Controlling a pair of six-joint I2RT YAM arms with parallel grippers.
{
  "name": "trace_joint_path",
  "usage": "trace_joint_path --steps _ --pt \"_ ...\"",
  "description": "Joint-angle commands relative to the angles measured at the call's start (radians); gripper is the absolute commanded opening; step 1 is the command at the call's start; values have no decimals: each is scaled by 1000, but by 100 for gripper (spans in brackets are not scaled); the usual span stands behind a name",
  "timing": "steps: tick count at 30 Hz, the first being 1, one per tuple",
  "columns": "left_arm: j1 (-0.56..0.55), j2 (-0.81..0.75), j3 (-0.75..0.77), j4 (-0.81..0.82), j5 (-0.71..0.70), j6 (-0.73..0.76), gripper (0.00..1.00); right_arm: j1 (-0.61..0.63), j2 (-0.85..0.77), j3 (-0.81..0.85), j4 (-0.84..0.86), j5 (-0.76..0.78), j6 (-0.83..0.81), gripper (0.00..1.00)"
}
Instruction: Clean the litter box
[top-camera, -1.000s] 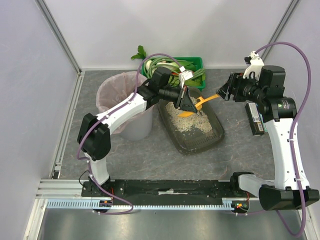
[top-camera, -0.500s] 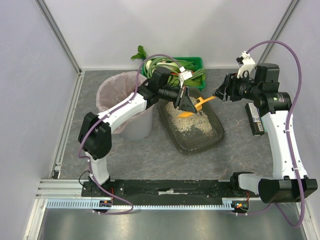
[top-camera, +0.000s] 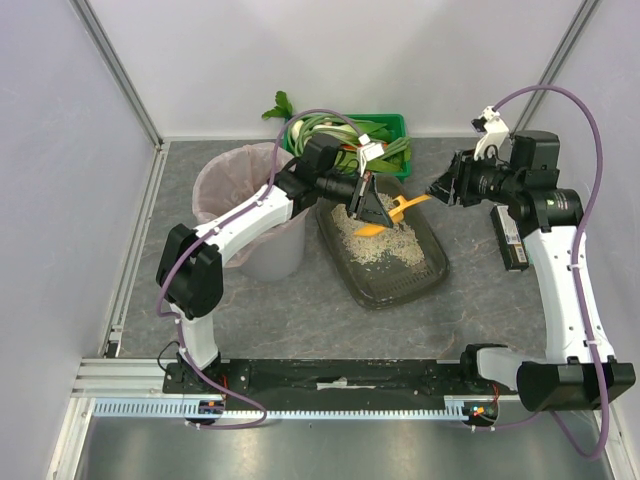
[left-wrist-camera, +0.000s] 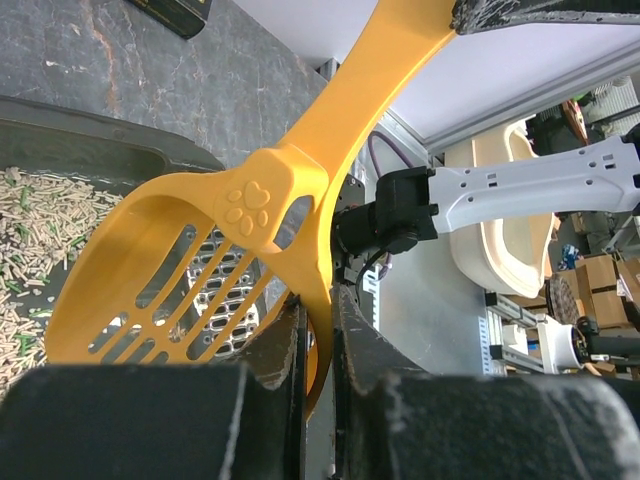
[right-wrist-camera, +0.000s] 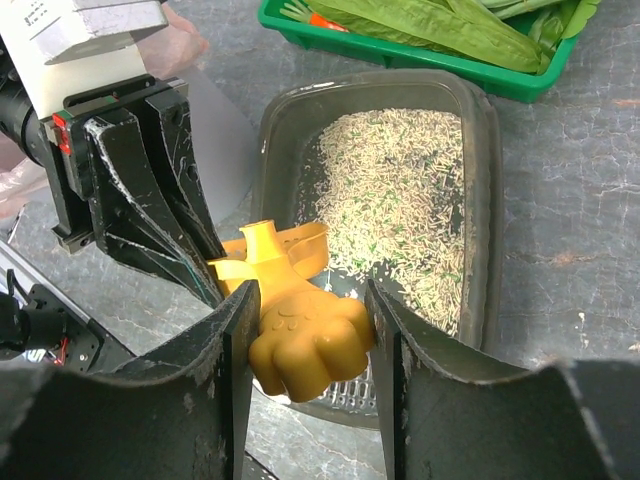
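Observation:
The litter box is a dark grey tray of pale grainy litter at mid-table; it also shows in the right wrist view and the left wrist view. A yellow slotted scoop hangs tilted over its far end. My left gripper is shut on the scoop's bowl rim. The handle points right and ends in a paw-shaped knob. My right gripper has its jaws against both sides of that knob.
A round grey bin with a pink liner stands left of the tray, under my left arm. A green crate of vegetables sits just behind the tray. A black flat object lies at the right.
My right gripper has moved left onto the end of the scoop's handle, and its jaws have narrowed around the knob. The left gripper and the scoop have stayed put.

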Motion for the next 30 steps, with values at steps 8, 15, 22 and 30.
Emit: trace_joint_path --steps 8,15,22,30 --pt "3 -9 100 -50 -126 44 77 -2 -149 -45 55 194 -16 0" --pt "0 -65 86 -90 -355 110 79 9 -263 -202 150 303 -26 0" --pt "-1 -56 144 -271 -746 203 74 128 -295 -301 229 467 -55 0" --pt "-1 56 232 -362 -886 249 77 395 -240 -374 276 743 -99 0"
